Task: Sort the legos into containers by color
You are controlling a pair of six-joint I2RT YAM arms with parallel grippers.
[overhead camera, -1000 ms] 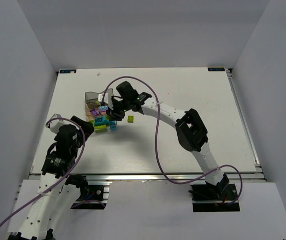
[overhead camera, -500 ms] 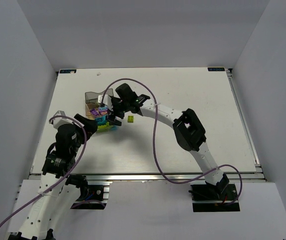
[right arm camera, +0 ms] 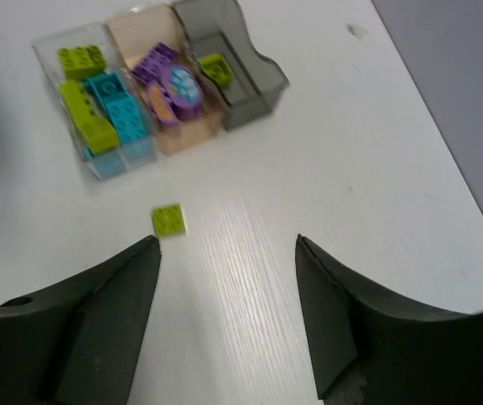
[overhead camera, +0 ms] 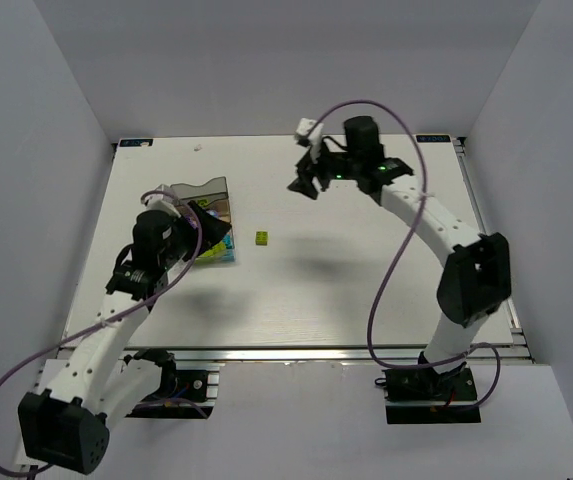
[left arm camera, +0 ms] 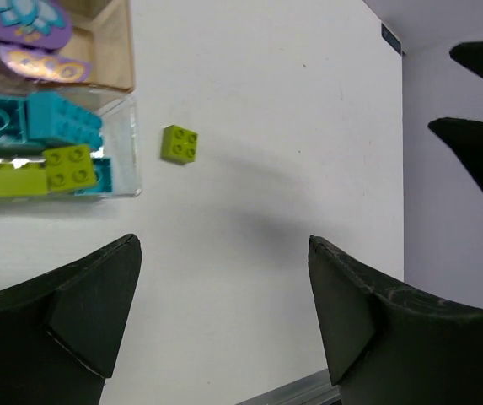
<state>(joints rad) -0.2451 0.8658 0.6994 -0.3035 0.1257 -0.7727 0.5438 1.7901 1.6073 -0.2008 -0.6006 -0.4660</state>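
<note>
While the loose lime-green lego [overhead camera: 263,238] sits alone on the white table [overhead camera: 366,290], just right of the containers [overhead camera: 198,190] and not touching them, you've got both arms up off the surface. Left gripper [left arm camera: 222,253]: jaws spread wide, nothing between them. In the top view it hovers over the middle and left side of the tray row and hides part of it. Its wrist camera looks down at the loose lego beside the clear tray's corner. Right gripper [right arm camera: 226,245]: jaws also apart and empty. It is raised over the far side of the table, well apart from the trays and from the loose lego. You can spot its black fingers [left arm camera: 477,143] at the right edge of the left wrist view. The right wrist view shows the row best. The clear tray [right arm camera: 106,165] holds a mix of lime bricks [right arm camera: 89,118] and teal bricks [right arm camera: 119,105], and one lime brick lies in its far corner. The amber tray [right arm camera: 140,29] in the middle holds purple pieces [right arm camera: 178,89], one of them round with a pale flower print. The smoky grey tray [right arm camera: 249,93] at the other end holds a single lime brick [right arm camera: 214,67]. The three trays are joined side by side. The loose lego lies studs up, near the clear tray's end. The exact brick count in the clear tray is hard to tell because the bricks overlap.
</note>
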